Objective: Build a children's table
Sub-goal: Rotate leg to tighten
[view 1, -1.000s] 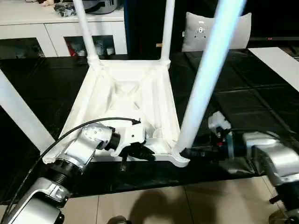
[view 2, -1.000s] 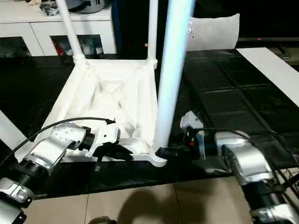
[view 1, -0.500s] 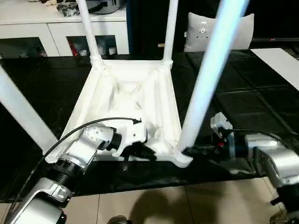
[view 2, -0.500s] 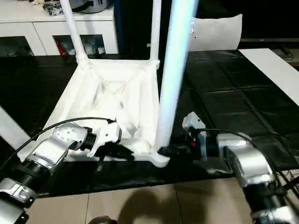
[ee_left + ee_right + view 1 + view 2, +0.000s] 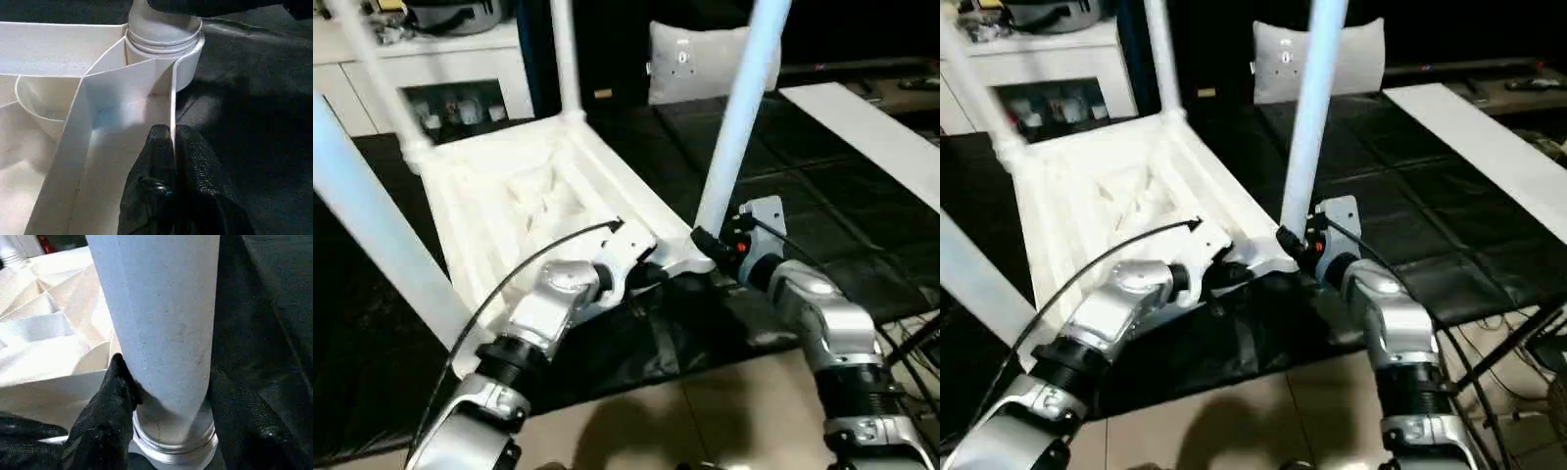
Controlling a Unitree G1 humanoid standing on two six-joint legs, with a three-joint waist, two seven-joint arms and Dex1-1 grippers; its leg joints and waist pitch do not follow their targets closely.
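Left wrist view: the left gripper (image 5: 172, 147) has its fingers (image 5: 159, 161) pinched together on the thin side wall of the children's table (image 5: 499, 196), just short of the round corner socket (image 5: 164, 36).

Head views: the table lies upside down on the black mat (image 5: 822, 225), ribbed underside up, filling the centre-left of the frame. Four legs rise from its corners: one crosses the left edge (image 5: 372, 235), two stand at the far corners in the upper left (image 5: 563, 54), and the near-right leg (image 5: 739, 108) rises at centre.

Right wrist view: the right gripper (image 5: 161, 382) is at the base of that near-right leg (image 5: 156, 318). One black finger (image 5: 115, 382) lies against the leg just above the socket collar. The other finger is hidden, so whether the leg is truly clamped cannot be told.

Judgement: the step in hand is seating or tightening this last leg. To do it well, the left pinch should hold the top from turning while the right grip stays low, close to the collar, with the leg kept square to the socket.

Surroundings: a white cabinet (image 5: 440, 69) at upper left, a grey cushion (image 5: 690, 59) at upper centre, a white board (image 5: 871, 127) at upper right. The near-right corner sits close to the mat's front edge; the tall legs crowd both arms.
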